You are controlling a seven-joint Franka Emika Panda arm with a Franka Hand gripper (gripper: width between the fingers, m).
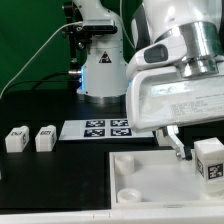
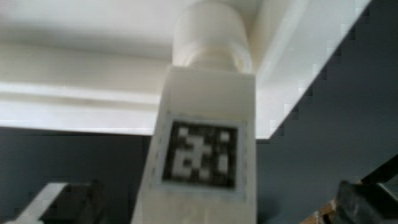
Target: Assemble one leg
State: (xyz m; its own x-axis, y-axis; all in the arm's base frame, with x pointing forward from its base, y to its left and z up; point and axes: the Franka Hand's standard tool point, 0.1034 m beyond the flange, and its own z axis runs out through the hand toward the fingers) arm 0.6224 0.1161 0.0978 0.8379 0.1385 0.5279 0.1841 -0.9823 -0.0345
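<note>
A: Where does the gripper (image 1: 182, 150) stand?
B: Low over the tabletop (image 1: 150, 170), the large white square part, near its corner on the exterior view's right. The jaws are spread wide, holding nothing.
A: And the leg (image 1: 209, 160)?
B: Upright at that corner, just beside the fingers. In the wrist view it (image 2: 205, 140) fills the middle, its tag facing the camera, top end against the tabletop (image 2: 89, 70).
A: Any writing?
B: None legible; only black-and-white marker tags. Two more legs (image 1: 15, 139) (image 1: 45, 138) lie at the exterior view's left, near the marker board (image 1: 97, 128). Whether the leg is fully seated I cannot tell; it is blurred.
</note>
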